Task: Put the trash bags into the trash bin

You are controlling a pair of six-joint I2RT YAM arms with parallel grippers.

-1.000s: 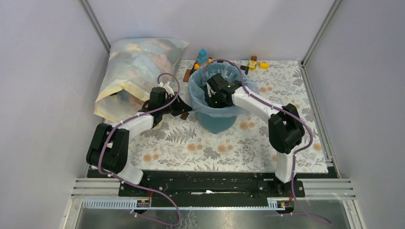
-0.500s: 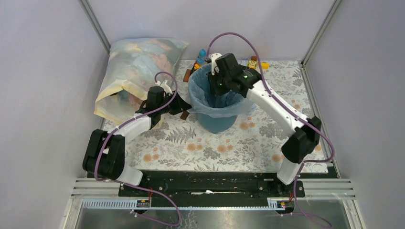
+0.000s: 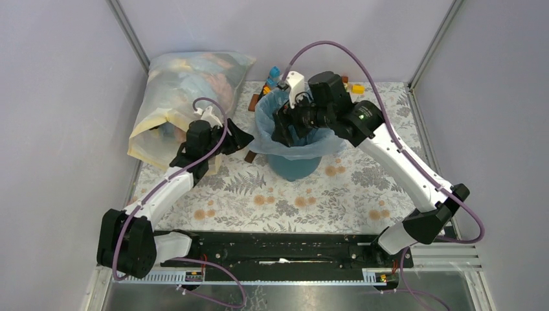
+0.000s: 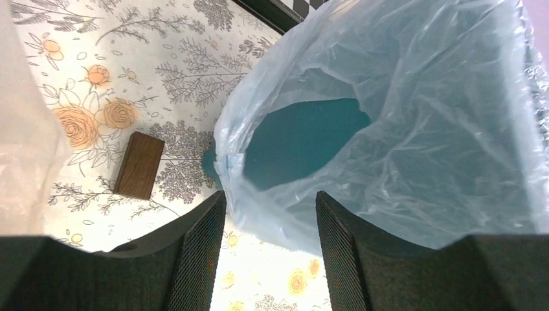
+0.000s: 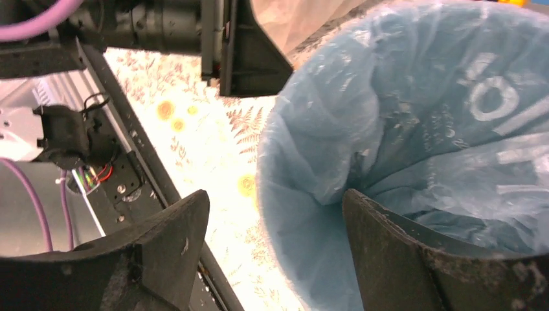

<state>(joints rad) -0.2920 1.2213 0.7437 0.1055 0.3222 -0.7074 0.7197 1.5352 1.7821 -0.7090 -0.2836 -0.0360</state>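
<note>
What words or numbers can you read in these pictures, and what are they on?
Thin pale blue plastic trash bag: white printing, creased and cut off; one ring like "0", no whole word readable.
Small coloured toy blocks at the far edge: too small to read.
Nothing else shows writing.

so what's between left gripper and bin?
Only the trash bag film draped over the trash bin, in the left wrist view; a brown block lies aside.

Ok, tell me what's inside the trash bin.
The pale blue trash bag lines the trash bin, its film spilling over the rim. Crinkled film and the right gripper above cover the bottom, so anything lying there is hidden.
</note>
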